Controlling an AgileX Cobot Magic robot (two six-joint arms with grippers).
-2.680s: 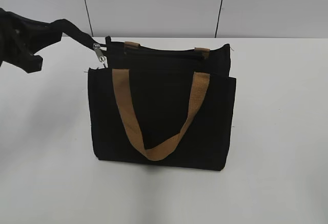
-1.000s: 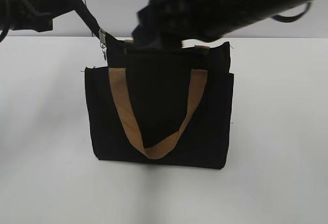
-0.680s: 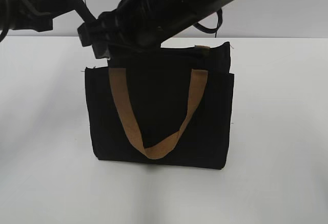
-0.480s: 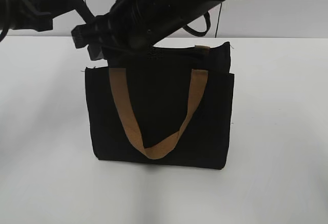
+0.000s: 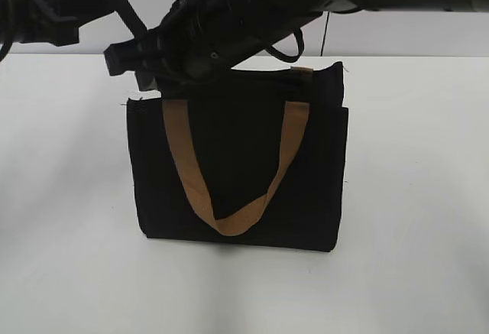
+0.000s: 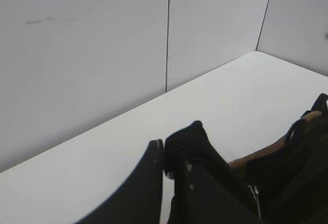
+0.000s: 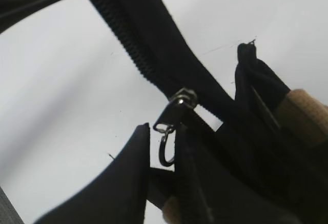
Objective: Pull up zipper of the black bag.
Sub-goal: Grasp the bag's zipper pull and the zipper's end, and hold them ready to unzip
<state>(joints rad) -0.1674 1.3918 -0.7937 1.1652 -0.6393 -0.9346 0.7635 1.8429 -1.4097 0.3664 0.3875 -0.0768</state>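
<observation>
Bag: the black bag (image 5: 237,173) stands upright on the white table (image 5: 412,196), front pocket toward the exterior camera, one tan handle (image 5: 229,166) hanging down its front.

Zipper: the zipper (image 7: 128,44) runs along the top edge; its loose end tail is lifted off the left corner, up and to the left. In the right wrist view the silver pull tab (image 7: 171,119) hangs below the slider, at this left end.

Left gripper: my left gripper (image 6: 171,155) is closed on the black zipper tail. I judge I hold it so to keep the zip line tight, so the slider can run and the fabric does not bunch.

Right gripper: my right gripper (image 7: 164,147) reaches across above the bag. Its fingers are still a little apart, with the tab's ring between the tips; nothing is clamped yet.

Next: I think I must close on the tab first, then pull along the top toward the right corner.

Risk: the tab is small and may slip out.
</observation>
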